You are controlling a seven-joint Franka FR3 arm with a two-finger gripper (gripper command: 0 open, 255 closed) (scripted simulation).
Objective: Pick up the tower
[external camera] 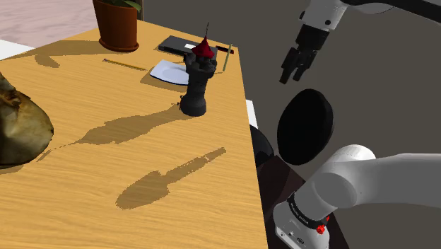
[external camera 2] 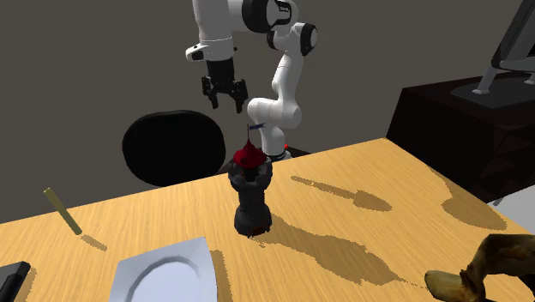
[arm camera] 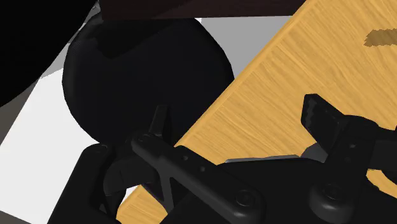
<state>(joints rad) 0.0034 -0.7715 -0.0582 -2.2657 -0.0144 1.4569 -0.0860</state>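
Gripper [external camera: 291,71] hangs off the table's [external camera: 85,212] edge on the side of the arm [external camera: 367,180], high up, fingers [arm camera: 321,121] apart with nothing between them. Farther in, just inside that edge towards the far corner, the dark red-roofed tower [external camera: 196,85] stands upright, long axis vertical, so the reach likely goes across the edge and down.

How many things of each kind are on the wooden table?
Black tower with red roof: 1
White plate: 1
Potted plant: 1
Flat dark slab: 1
Thin sticks: 2
Small red-and-dark pen-like item: 1
Brown lumpy object: 1
Total: 8
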